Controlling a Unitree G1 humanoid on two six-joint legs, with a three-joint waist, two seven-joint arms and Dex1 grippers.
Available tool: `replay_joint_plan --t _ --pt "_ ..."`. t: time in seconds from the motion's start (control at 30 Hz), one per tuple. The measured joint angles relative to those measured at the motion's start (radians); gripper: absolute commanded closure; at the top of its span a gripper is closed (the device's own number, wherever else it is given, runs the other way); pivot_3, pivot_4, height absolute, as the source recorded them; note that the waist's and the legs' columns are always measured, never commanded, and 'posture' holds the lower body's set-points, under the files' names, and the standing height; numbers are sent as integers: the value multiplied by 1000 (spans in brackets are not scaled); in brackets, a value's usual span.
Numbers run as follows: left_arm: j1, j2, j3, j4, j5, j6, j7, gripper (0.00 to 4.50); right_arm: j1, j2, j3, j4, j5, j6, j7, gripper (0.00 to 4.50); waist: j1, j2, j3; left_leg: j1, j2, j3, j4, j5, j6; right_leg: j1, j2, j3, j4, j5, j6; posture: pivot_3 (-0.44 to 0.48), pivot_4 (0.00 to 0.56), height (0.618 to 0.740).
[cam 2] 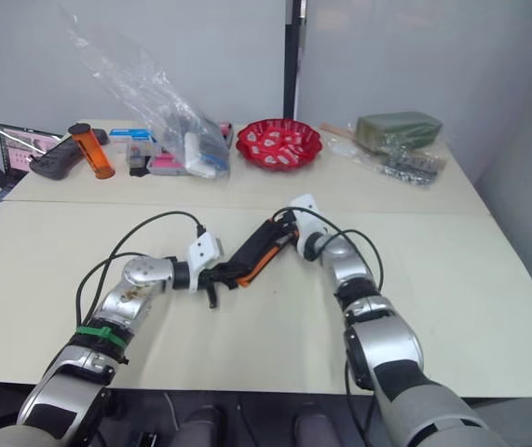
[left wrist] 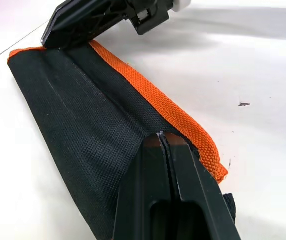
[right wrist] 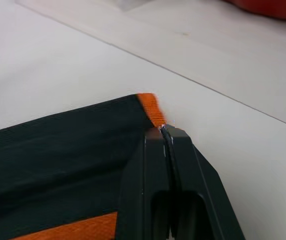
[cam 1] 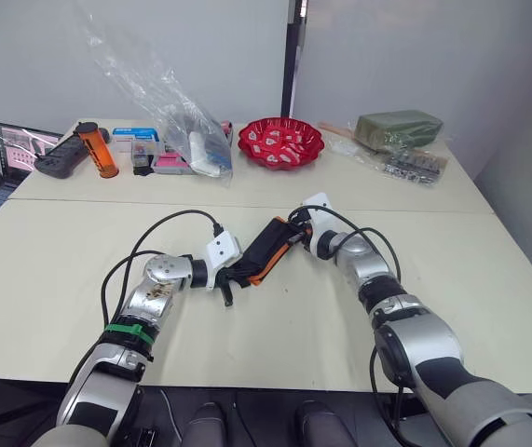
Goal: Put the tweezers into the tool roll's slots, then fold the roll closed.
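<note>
**Tool roll: folding stage, both ends held**

Item: tool roll, black fabric with orange edging, folded lengthwise, mid-worktop, between the two arms. No tweezers visible; presumably inside, cannot confirm.

Left gripper: clenched on the roll's near end, fabric pinched between fingertips.

Right gripper: clenched on the far corner at the orange trim.

Step in hand: closing the roll.

Next move, by judgement: bring one end over the other, keeping the fold flat so nothing slips out.

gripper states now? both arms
Left gripper: shut on the tool roll, near end.
Right gripper: shut on the tool roll, at its orange-trimmed far corner.
</note>
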Motion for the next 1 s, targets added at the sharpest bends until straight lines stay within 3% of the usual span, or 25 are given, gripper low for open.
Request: replay_joint_plan --t 0.2,0.4,0.57,0.67,1.0 --pt "29 -6 25 -28 -18 9 5 4472 -4 -1 -57 30 10 -61 -10 4500 -4 0 0 -3 0 0 -1 0 0 -3 0 0 0 1 1 0 150 729" --pt "47 -8 44 -68 -30 39 0 4472 70 4 -109 -79 77 -120 136 4500 -5 3 3 -10 0 0 -3 0 0 -10 0 0 0 5 8 0 150 729" --pt "45 -11 46 -81 -35 53 -1 4472 190 29 -32 -291 79 -88 269 4500 -2 4 3 -18 0 0 -2 0 0 -17 0 0 1 5 9 0 150 729" --pt "44 -14 46 -81 -36 54 1 4472 253 46 1 -395 77 -28 269 4500 0 4 3 -20 -1 0 -1 0 0 -19 0 1 1 6 10 0 150 729" --pt "110 37 40 -187 -59 128 -76 4472 244 30 80 -426 -3 29 222 4500 -10 4 3 -17 0 0 -3 0 0 -19 1 1 1 6 9 0 150 729"
